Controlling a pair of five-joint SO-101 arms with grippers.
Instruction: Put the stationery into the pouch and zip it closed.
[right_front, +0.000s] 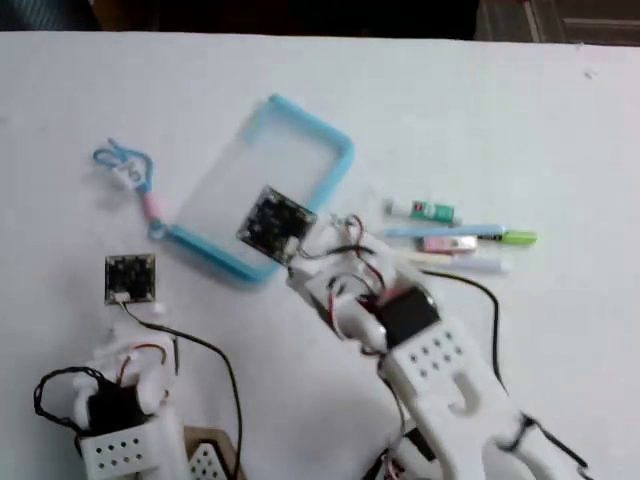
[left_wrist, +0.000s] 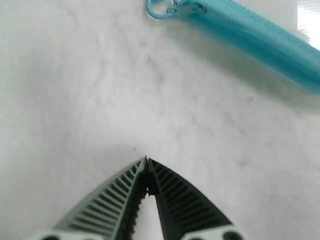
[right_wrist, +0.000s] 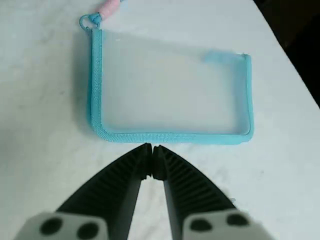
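Observation:
A clear pouch (right_front: 262, 180) with light-blue zipper trim lies flat in the middle of the table. Its pull cord with a pink bead (right_front: 152, 207) trails to the left. The stationery (right_front: 455, 238) lies in a row to the pouch's right: a green-and-white stick (right_front: 422, 210), a blue pen with a green cap, a pink piece and a white pen. My right gripper (right_wrist: 151, 149) is shut and empty, with its tips just at the pouch's long zipper edge (right_wrist: 170, 137). My left gripper (left_wrist: 146, 163) is shut and empty over bare table. The zipper ring (left_wrist: 157, 9) and blue edge (left_wrist: 260, 35) are a little beyond it.
The right arm (right_front: 420, 340) crosses the table from the lower right toward the pouch. The left arm (right_front: 125, 400) sits at the lower left with black cables (right_front: 215, 355) beside it. White table (right_front: 480, 110) stretches behind the pouch, with a dark edge at the far side.

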